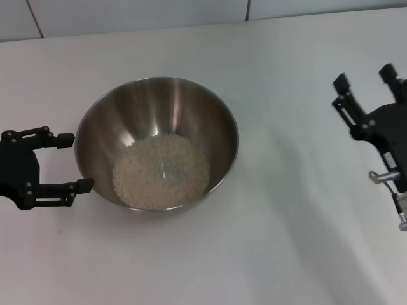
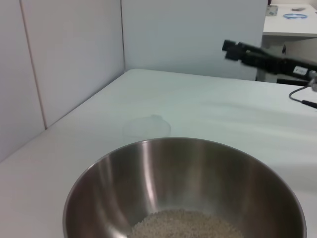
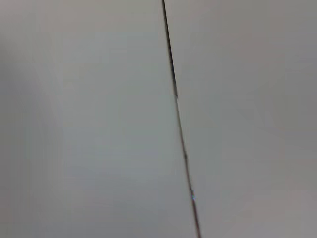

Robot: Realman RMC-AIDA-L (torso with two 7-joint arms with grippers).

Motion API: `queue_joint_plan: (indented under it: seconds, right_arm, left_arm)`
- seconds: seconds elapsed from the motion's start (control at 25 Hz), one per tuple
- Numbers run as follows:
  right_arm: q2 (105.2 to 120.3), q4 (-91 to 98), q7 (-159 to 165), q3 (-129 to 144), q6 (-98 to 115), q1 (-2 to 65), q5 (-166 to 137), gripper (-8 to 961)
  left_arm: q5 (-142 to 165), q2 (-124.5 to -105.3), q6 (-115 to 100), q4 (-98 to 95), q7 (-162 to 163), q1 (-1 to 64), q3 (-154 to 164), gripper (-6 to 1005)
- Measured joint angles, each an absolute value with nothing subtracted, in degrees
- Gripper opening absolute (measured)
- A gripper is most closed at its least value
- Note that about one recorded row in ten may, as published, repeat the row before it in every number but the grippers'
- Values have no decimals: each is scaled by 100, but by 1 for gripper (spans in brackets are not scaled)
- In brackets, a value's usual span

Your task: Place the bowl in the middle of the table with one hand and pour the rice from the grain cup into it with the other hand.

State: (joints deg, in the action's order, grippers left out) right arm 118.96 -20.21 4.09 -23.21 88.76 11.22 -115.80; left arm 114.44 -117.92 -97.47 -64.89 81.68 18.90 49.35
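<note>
Black and screw-studded, my left gripper [image 1: 79, 162] hung above the table [image 1: 299, 210] with its two fingers spread wide and holding nothing. One fingertip [image 1: 66, 140] stopped just short of the bowl's wall and the other [image 1: 84, 185] sat right at it, whether touching I could not tell. Straight ahead of those fingers stood the bowl [image 1: 157, 101], polished steel, upright, its mouth facing up and its round rim level. Down in its bottom lay the rice [image 1: 161, 172], a pale loose heap spread across the floor of the bowl, a small bare patch of steel showing near its middle.

Beyond the bowl, on the far side from my left gripper, my left wrist camera caught a faint frosted shape that may have been the grain cup [image 2: 147, 127], standing on the white top; I could not tell more of it, nor which way it pointed.

Well apart across the table, my right gripper [image 1: 364, 81] hung near the edge of my head view, empty, its fingers parted and pointing away from me toward the tiled wall [image 1: 127, 13]. My right wrist camera showed only pale tile and one dark seam [image 3: 178, 119].
</note>
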Motion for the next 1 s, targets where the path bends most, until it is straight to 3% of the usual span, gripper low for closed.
queue_joint_plan:
  seconds: [0.24,0.28,0.32,0.36,0.52,0.56,0.6,0.76,1.0]
  right_arm:
    - [11814,-1066,1666,-2318,9345,1612,-12306,834]
    - [11668,-556,2273,-2318,9488,2034,-13030,834]
    - [11668,-556,2273,-2318,9488,2034,-13030,834]
    - [11490,5,3002,-2318,9565,2535,-13746,834]
    - [11366,1066,4200,-2115,9827,3322,-14567,833]
    - [11434,1953,4797,-1745,10130,3801,-14724,833]
    - [11434,1953,4797,-1745,10130,3801,-14724,833]
    - [11926,4291,6319,-88,10601,4555,-14614,833]
    - [11925,5364,7992,2338,10495,4460,-13793,834]
  left_arm:
    - [11444,-11795,-9748,-6486,8167,1891,4952,862]
    - [11445,-11795,-9747,-6486,8168,1891,4953,862]
    - [11445,-11795,-9747,-6486,8168,1891,4953,862]
    - [11445,-11795,-9747,-6486,8168,1891,4953,862]
    - [11444,-11792,-9758,-6494,8171,1894,4934,862]
    - [11445,-11790,-9759,-6499,8172,1895,4932,862]
    - [11445,-11790,-9759,-6499,8172,1895,4932,862]
    - [11449,-11787,-9774,-6508,8173,1906,4930,862]
    - [11474,-11781,-9771,-6478,8174,1959,4934,862]
